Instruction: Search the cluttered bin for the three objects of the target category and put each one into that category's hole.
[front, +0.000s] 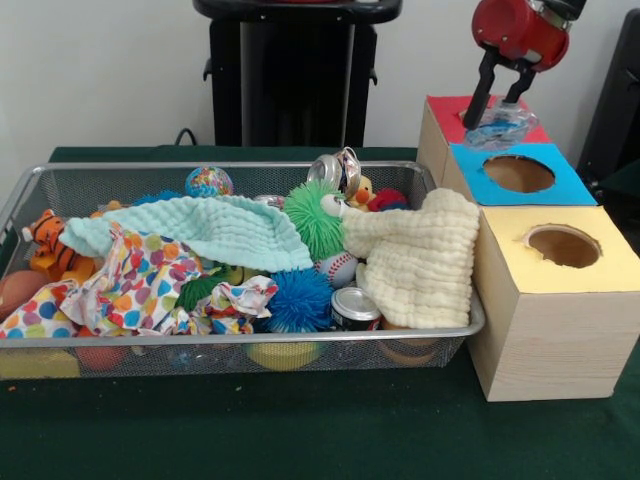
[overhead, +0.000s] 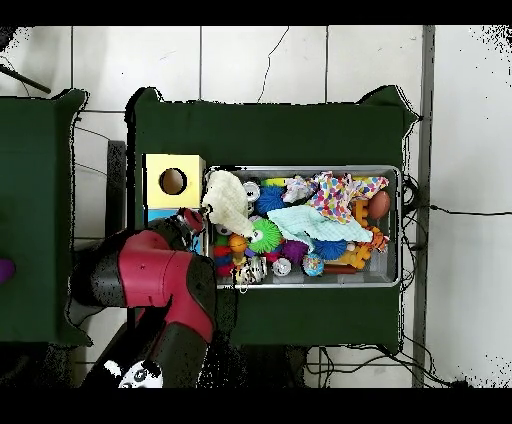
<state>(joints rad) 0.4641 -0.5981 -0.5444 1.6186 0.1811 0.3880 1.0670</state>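
Because the task ends at a hole, the gripper (front: 500, 108) in the front view hangs over the red box (front: 445, 112) at the far right, fingers spread only slightly around a crumpled clear-blue plastic item (front: 500, 126) that rests at the box top, apparently at the point of dropping in, while the blue box (front: 520, 175) and yellow box (front: 560, 250) stand nearer. From overhead, the arm (overhead: 160, 285) covers that spot, and the mesh bin (overhead: 398, 225) lies right of the boxes, its cloths and toys probably hiding further targets.
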